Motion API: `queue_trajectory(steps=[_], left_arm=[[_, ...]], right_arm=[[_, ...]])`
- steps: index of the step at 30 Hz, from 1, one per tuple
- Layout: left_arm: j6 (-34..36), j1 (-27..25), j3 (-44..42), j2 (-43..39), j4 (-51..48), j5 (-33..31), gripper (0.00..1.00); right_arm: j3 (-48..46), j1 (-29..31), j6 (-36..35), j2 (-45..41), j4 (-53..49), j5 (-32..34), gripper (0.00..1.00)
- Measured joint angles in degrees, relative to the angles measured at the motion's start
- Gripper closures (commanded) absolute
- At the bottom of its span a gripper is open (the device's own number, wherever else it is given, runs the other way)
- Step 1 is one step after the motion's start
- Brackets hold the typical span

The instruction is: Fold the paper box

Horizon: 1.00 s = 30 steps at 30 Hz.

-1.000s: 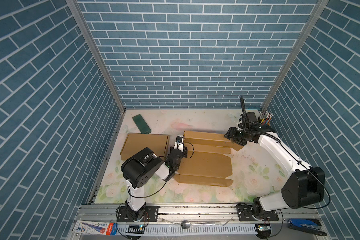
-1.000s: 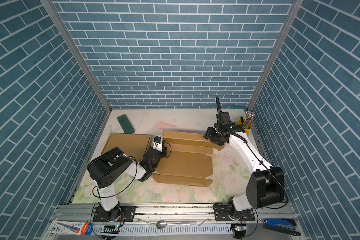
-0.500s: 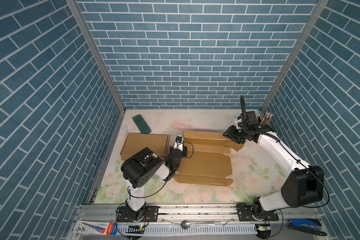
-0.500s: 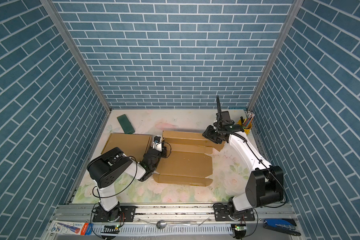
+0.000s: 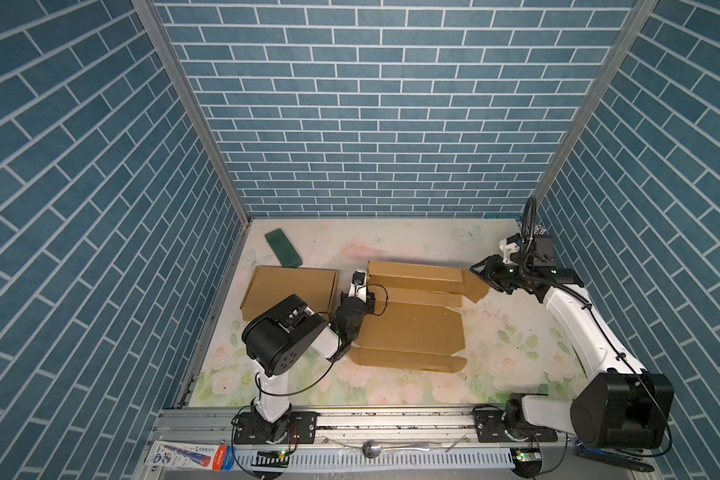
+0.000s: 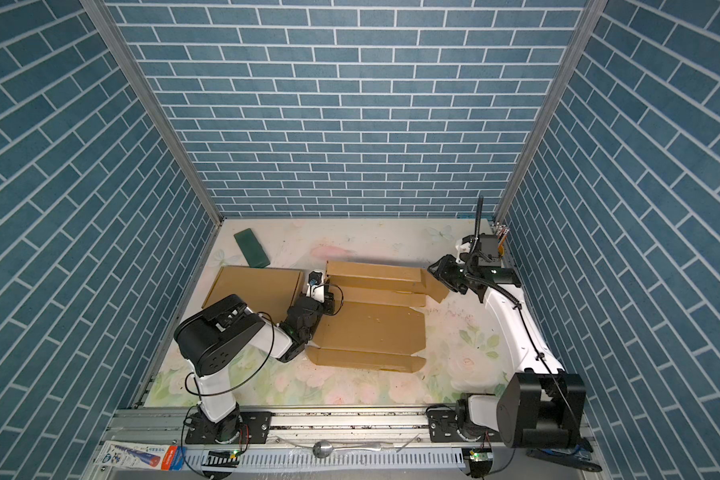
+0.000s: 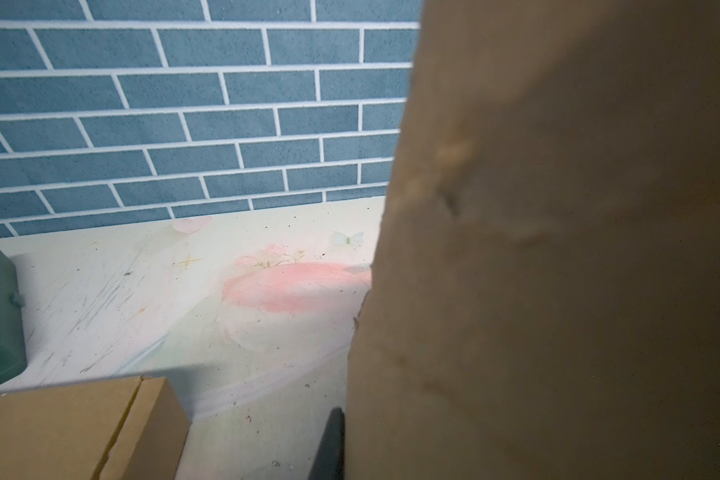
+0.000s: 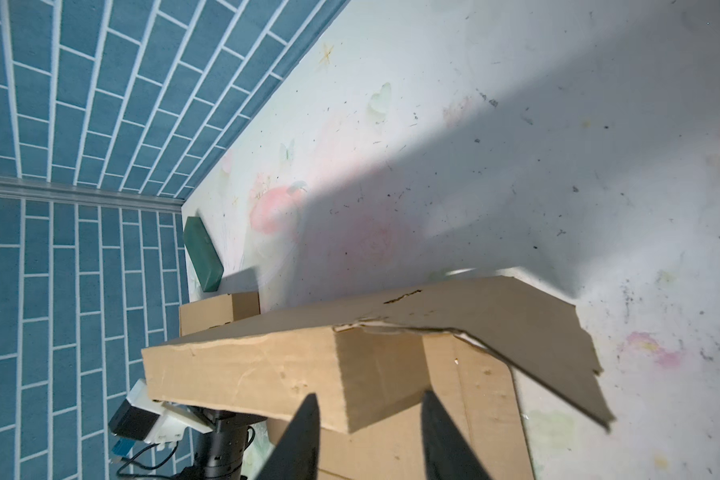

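In both top views the paper box lies mostly flat in the middle of the floral table, its far wall folded up; the left gripper sits at that wall's left end, the right gripper at its right end, beside a splayed flap; a closed carton and a green case lie further left.

In the left wrist view, cardboard of the paper box fills most of the frame, hard against one dark finger; the pincer is pinched tight on it.

In the right wrist view the two fingers stand moderately apart, framing the end of the paper box; whether they touch it cannot be told.
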Motion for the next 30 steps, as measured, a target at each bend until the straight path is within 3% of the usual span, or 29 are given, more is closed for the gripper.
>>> queue_trajectory(steps=[4, 5, 12, 21, 26, 30], left_arm=[[0.0, 0.0, 0.3, 0.0, -0.6, 0.0, 1.0], [0.0, 0.0, 0.5, 0.0, -0.7, 0.0, 1.0], [0.1, 0.0, 1.4, 0.0, -2.3, 0.0, 1.0], [0.0, 0.0, 1.9, 0.0, -4.1, 0.0, 1.0], [-0.2, 0.0, 1.9, 0.0, -4.3, -0.2, 1.0], [-1.1, 0.0, 2.6, -0.1, -6.0, -0.9, 1.0]], right_arm=[[-9.4, 0.3, 0.3, -2.1, 6.1, 3.2, 0.98], [-11.7, 0.6, 0.4, -2.2, 8.1, 4.7, 1.0], [-24.1, 4.8, -0.1, 1.2, 22.9, 16.2, 1.0], [-25.9, 7.1, -2.1, 10.2, 42.4, 25.5, 1.0], [-26.9, 9.0, -2.1, 10.9, 46.2, 27.1, 1.0], [-27.7, 9.0, -3.4, 6.2, 41.2, 26.6, 1.0]])
